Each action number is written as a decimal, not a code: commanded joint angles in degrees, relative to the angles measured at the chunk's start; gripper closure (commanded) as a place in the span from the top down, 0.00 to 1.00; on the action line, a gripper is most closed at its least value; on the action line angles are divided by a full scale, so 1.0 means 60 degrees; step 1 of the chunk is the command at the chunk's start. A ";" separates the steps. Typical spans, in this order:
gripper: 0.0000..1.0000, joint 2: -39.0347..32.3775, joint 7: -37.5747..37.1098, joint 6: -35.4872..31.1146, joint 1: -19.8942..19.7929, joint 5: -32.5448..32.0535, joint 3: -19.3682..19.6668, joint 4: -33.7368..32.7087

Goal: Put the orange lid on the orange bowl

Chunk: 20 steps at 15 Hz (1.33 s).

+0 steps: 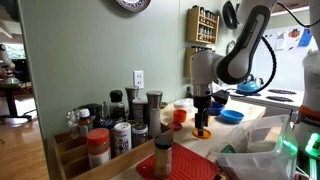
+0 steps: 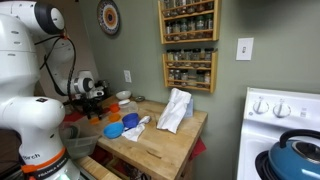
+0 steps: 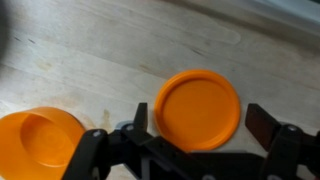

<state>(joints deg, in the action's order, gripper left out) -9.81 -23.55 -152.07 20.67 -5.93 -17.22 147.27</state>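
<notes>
In the wrist view the orange lid (image 3: 197,108) lies flat on the wooden counter, rim up. My gripper (image 3: 198,116) is open, with one finger on each side of the lid; the left finger is close to its edge and the right one stands clear. The orange bowl (image 3: 40,140) sits on the counter to the lower left of the lid, empty and apart from it. In an exterior view the gripper (image 1: 203,122) points straight down, low over the counter.
An orange-red cup (image 1: 179,116) and blue bowls (image 1: 232,116) stand near the gripper. Spice jars (image 1: 122,135) crowd the near end of the counter. A white cloth (image 2: 176,110) lies on the wooden counter (image 2: 160,145), with a stove (image 2: 285,130) beside it.
</notes>
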 commanded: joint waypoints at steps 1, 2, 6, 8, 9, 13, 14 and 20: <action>1.00 -0.0310 -0.0353 -0.0461 0.0213 -0.0213 0.0260 0.0055; 1.00 -0.0369 -0.0307 -0.0544 0.0220 -0.0157 0.0275 0.0051; 1.00 -0.0578 -0.0208 -0.0804 0.0270 -0.0039 0.0348 0.0032; 1.00 -0.0618 -0.0176 -0.0845 0.0284 -0.0018 0.0364 0.0024; 1.00 -0.0605 -0.0203 -0.0813 0.0303 -0.0065 0.0388 0.0024; 0.99 -0.0529 -0.0211 -0.0753 0.0321 -0.0072 0.0420 0.0042; 0.99 -0.0520 -0.0212 -0.0745 0.0324 -0.0073 0.0425 0.0044; 0.89 -0.0450 -0.0145 -0.0718 0.0288 -0.0009 0.0420 0.0067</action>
<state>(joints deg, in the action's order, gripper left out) -12.04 -23.80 -155.23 21.61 -5.90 -15.65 147.20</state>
